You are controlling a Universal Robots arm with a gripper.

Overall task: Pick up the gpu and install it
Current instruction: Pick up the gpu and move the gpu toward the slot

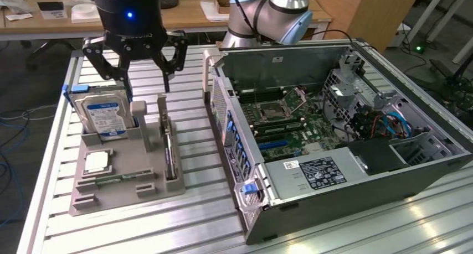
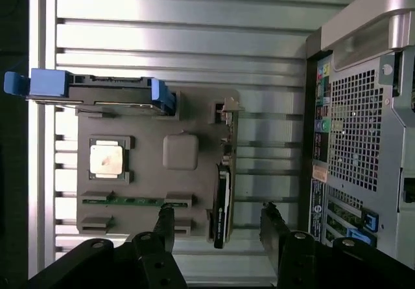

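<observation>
The gpu [image 1: 169,150] stands on edge in the slot of the grey holder [image 1: 126,176] nearest the computer, a thin dark card with a metal bracket end. In the wrist view the gpu [image 2: 221,201] shows edge-on, and its silvery bracket [image 2: 228,124] points away from the fingers. My gripper [image 1: 148,85] hovers above the gpu, open and holding nothing. In the wrist view the gripper [image 2: 218,227] has one finger on each side of the card's near end, well above it. The open computer case [image 1: 333,115] lies on the exterior view's right, its motherboard [image 1: 288,127] exposed.
The holder [image 2: 149,192] also carries a blue-labelled hard drive [image 1: 103,115], a processor [image 1: 97,162] and a green memory stick [image 2: 123,201]. The case's rear panel [image 2: 363,107] stands close beside the holder. All rests on a slatted metal table [image 1: 199,221], with desks behind.
</observation>
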